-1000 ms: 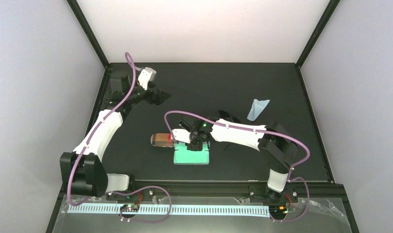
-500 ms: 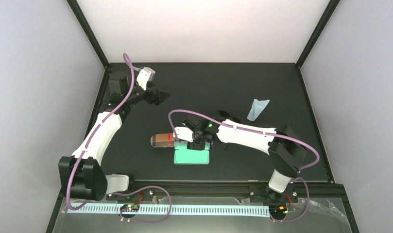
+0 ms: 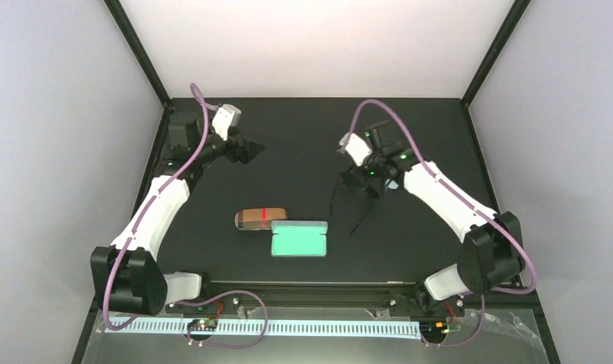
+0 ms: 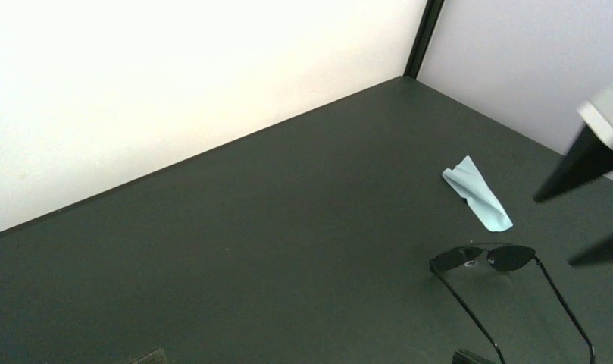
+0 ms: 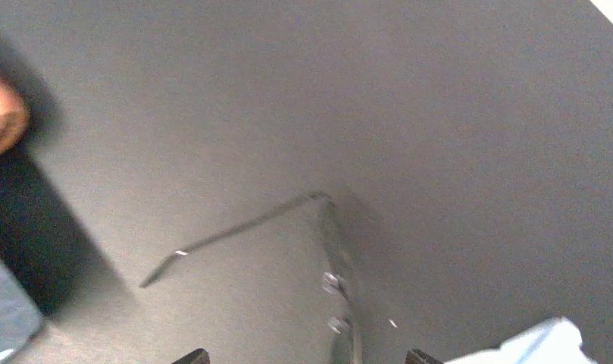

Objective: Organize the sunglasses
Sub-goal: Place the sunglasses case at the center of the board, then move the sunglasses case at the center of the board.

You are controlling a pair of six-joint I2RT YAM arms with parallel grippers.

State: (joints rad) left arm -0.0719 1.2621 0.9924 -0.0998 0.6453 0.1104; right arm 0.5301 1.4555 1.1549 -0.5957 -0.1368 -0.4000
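Black sunglasses point(image 4: 485, 258) with dark lenses lie unfolded on the black table at the back right, their thin arms point(image 3: 362, 218) pointing toward the near edge. My right gripper point(image 3: 366, 180) hovers open just above their front; in the right wrist view the blurred frame point(image 5: 338, 284) lies below and between my fingertips point(image 5: 191, 356), not gripped. My left gripper point(image 3: 249, 150) is open and empty at the back left, well away from them.
A tan case with a red band point(image 3: 261, 218) and an open teal case point(image 3: 299, 239) lie side by side mid-table. A light blue cloth point(image 4: 477, 193) lies just right of the sunglasses, hidden under my right arm in the top view.
My right arm swung from the teal case at mid-table to the back right, over the black sunglasses, and its jaws opened. The left arm stayed put.
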